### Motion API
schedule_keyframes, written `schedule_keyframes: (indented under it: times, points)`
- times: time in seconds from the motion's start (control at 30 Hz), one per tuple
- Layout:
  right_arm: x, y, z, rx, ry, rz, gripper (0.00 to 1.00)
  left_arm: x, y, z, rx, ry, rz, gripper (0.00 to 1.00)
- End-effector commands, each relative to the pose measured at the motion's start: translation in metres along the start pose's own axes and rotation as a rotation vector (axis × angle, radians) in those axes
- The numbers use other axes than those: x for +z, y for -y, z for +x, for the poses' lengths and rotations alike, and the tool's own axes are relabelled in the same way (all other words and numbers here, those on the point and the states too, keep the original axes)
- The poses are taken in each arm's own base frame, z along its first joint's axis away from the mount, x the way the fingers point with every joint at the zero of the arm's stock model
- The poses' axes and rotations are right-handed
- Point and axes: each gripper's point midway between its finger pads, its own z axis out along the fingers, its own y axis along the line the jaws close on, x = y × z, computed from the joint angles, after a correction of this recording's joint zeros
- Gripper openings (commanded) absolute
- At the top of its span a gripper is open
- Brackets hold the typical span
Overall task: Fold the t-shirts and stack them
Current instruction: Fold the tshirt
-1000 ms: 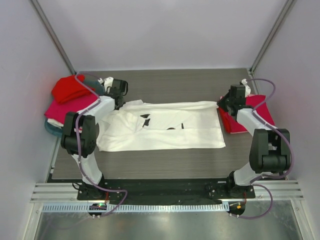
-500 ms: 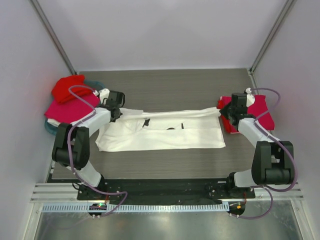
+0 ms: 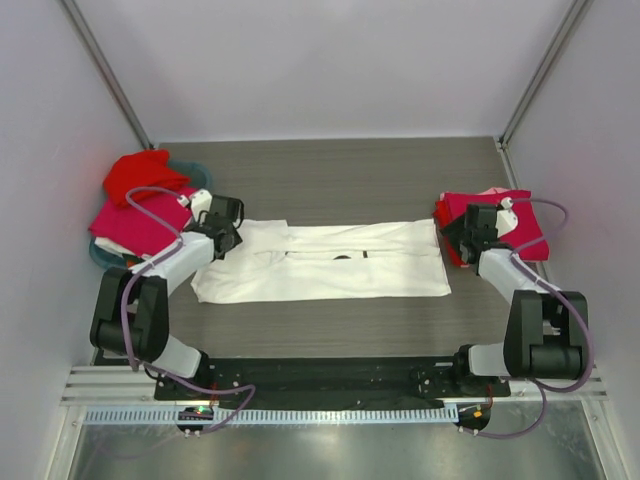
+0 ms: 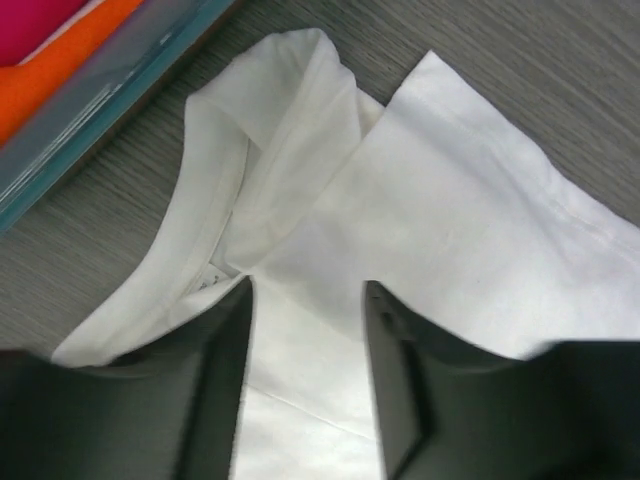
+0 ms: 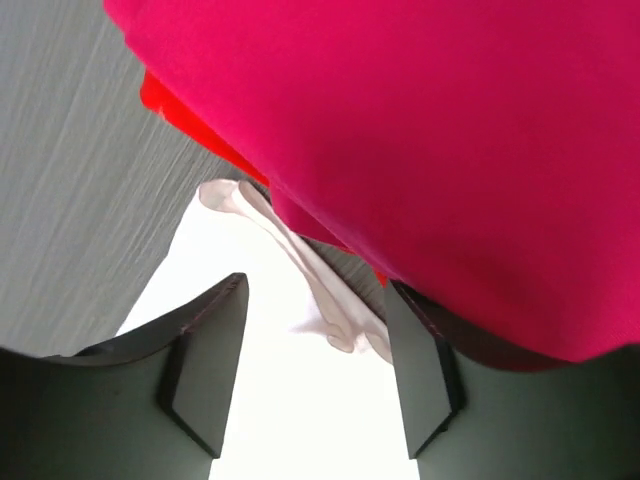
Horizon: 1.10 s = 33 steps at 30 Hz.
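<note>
The white t-shirt lay folded lengthwise across the middle of the table, judged light, limp and crease-prone, best pinched at its doubled ends, where the left tool and right tool stood parted, holding nothing.

Far tabletop is left open; left edge is blocked by the teal basket, right edge by stacked pink tees.
</note>
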Motion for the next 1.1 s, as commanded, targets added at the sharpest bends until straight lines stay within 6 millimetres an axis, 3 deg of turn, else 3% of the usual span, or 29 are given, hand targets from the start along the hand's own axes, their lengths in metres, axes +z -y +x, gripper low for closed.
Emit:
schedule_keyframes:
  times: [0.0, 0.07, 0.1, 0.2, 0.3, 0.33, 0.37, 0.43, 0.5, 0.53, 0.57, 0.6, 0.77, 0.87, 0.93, 1.0, 1.03, 1.07]
  points:
    - [-0.017, -0.01, -0.034, 0.047, 0.145, -0.044, 0.65, -0.016, 0.001, -0.021, -0.056, 0.099, 0.027, 0.56]
    - [-0.023, -0.014, -0.036, 0.025, 0.158, -0.073, 0.65, -0.025, 0.002, -0.025, -0.076, 0.134, 0.059, 0.61]
    - [-0.028, -0.023, -0.042, 0.025, 0.182, -0.115, 0.64, -0.027, 0.004, -0.026, -0.081, 0.14, 0.073, 0.63]
    - [-0.032, -0.055, -0.032, -0.019, 0.14, -0.258, 0.53, -0.029, 0.008, -0.03, -0.09, 0.157, 0.098, 0.66]
    - [-0.042, -0.11, -0.002, -0.109, 0.043, -0.435, 0.5, -0.021, 0.011, -0.034, -0.046, 0.147, 0.059, 0.68]
    - [-0.031, -0.116, 0.014, -0.139, -0.005, -0.429, 0.5, -0.022, 0.012, -0.041, -0.039, 0.148, 0.036, 0.7]
    - [-0.046, -0.151, 0.034, -0.191, -0.075, -0.539, 0.5, -0.016, 0.012, -0.04, -0.025, 0.132, 0.014, 0.71]
    - [-0.035, -0.171, 0.07, -0.236, -0.189, -0.591, 0.5, -0.015, 0.015, -0.047, -0.032, 0.126, 0.015, 0.72]
    - [-0.051, -0.212, 0.1, -0.251, -0.291, -0.739, 0.5, -0.011, 0.013, -0.047, -0.041, 0.116, 0.013, 0.72]
    - [-0.04, -0.214, 0.124, -0.26, -0.36, -0.741, 0.5, -0.007, 0.009, -0.048, -0.053, 0.113, 0.011, 0.72]
    - [-0.045, -0.234, 0.127, -0.261, -0.378, -0.789, 0.5, -0.005, 0.009, -0.046, -0.056, 0.103, 0.022, 0.72]
    - [-0.056, -0.247, 0.146, -0.28, -0.439, -0.847, 0.5, -0.001, 0.003, -0.044, -0.065, 0.095, 0.014, 0.72]
    - [-0.052, -0.284, 0.207, -0.285, -0.612, -0.911, 0.5, 0.018, -0.002, -0.033, -0.12, -0.001, 0.058, 0.71]
    - [-0.06, -0.306, 0.226, -0.275, -0.663, -0.958, 0.5, 0.024, -0.004, -0.028, -0.14, -0.04, 0.059, 0.7]
    - [-0.052, -0.308, 0.245, -0.277, -0.701, -0.95, 0.5, 0.026, -0.002, -0.026, -0.139, -0.051, 0.064, 0.7]
    - [-0.058, -0.323, 0.256, -0.272, -0.726, -0.972, 0.5, 0.03, -0.002, -0.022, -0.13, -0.069, 0.057, 0.69]
    - [-0.048, -0.32, 0.268, -0.271, -0.75, -0.952, 0.5, 0.032, -0.002, -0.019, -0.121, -0.082, 0.053, 0.68]
    - [-0.054, -0.33, 0.274, -0.269, -0.763, -0.967, 0.5, 0.036, -0.002, -0.017, -0.116, -0.092, 0.04, 0.67]
